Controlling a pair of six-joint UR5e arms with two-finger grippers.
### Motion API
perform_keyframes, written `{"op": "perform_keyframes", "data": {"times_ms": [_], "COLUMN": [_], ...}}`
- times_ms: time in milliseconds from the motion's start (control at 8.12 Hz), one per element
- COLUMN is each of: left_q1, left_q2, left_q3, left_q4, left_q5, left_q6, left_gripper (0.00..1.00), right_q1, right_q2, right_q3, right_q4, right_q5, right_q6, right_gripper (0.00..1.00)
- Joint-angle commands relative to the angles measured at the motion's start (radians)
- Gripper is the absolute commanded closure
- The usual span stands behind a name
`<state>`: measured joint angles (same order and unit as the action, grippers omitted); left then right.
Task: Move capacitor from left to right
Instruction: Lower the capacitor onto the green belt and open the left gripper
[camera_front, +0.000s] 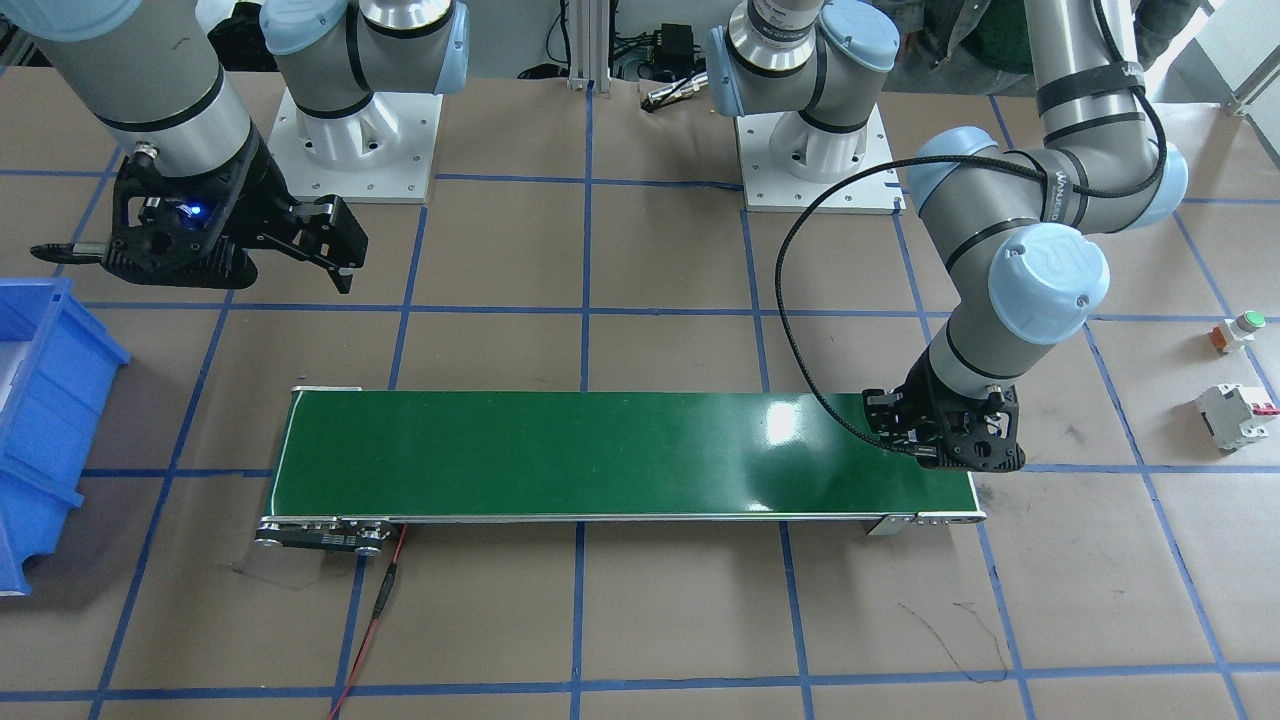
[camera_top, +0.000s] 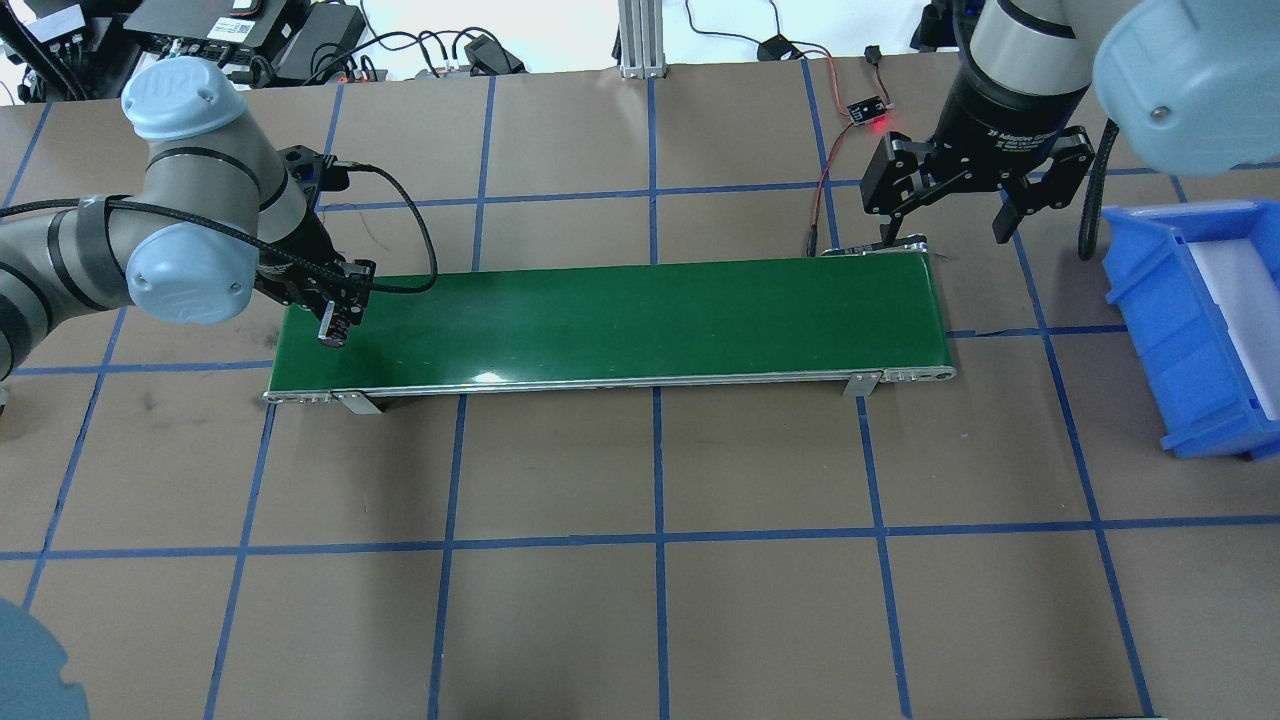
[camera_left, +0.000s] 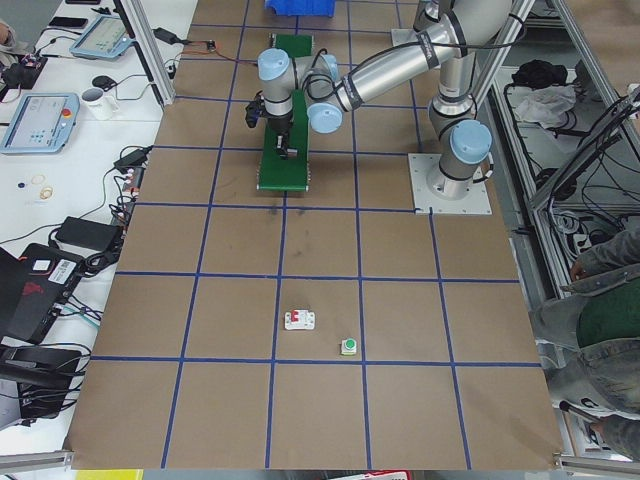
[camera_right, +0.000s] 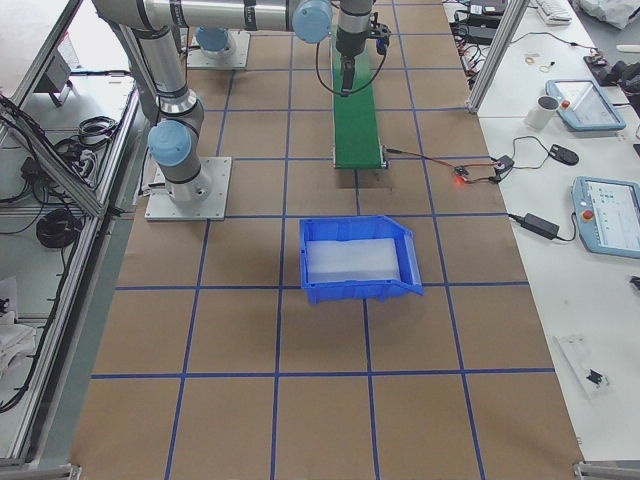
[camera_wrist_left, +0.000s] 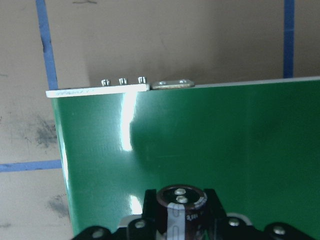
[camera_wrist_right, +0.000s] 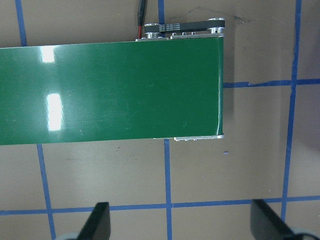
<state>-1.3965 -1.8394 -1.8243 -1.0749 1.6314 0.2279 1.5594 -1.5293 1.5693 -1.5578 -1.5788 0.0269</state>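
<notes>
The capacitor (camera_wrist_left: 180, 205), a stubby black cylinder with a pale stripe, lies on its side between the fingers of my left gripper (camera_top: 335, 325). That gripper is shut on it, low over the left end of the green conveyor belt (camera_top: 640, 320); the front-facing view shows it (camera_front: 945, 455) at the belt's right end. The left wrist and top views show the capacitor. My right gripper (camera_top: 958, 215) is open and empty, hanging above the table just behind the belt's right end. Its two fingers (camera_wrist_right: 100, 220) frame bare table in front of the belt (camera_wrist_right: 110, 90).
A blue bin (camera_top: 1200, 320) stands on the table to the right of the belt. A white circuit breaker (camera_front: 1235, 415) and a green-capped push button (camera_front: 1240, 330) lie on the table beyond the belt's left end. A red cable (camera_front: 385, 600) runs from the belt's motor end.
</notes>
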Motion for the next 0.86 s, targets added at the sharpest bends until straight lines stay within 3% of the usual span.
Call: {"op": "perform_keyframes", "data": {"times_ms": [0, 616, 739], "left_q1": [0.001, -0.001, -0.001], "left_q2": [-0.047, -0.081, -0.080], "left_q3": [0.030, 0.031, 0.031], "left_q4": [0.004, 0.041, 0.041], "left_q5": [0.001, 0.005, -0.001], "left_q6": [-0.039, -0.042, -0.041], "left_gripper": [0.88, 0.86, 0.77], "right_q1": [0.001, 0.001, 0.001], "right_q2": [0.000, 0.001, 0.001], "right_q3": [0.000, 0.000, 0.000], "right_q4": [0.001, 0.002, 0.002], "right_q5": [-0.001, -0.001, -0.001], "right_q6": [-0.001, 0.001, 0.001], "right_gripper": [0.00, 0.00, 0.00]}}
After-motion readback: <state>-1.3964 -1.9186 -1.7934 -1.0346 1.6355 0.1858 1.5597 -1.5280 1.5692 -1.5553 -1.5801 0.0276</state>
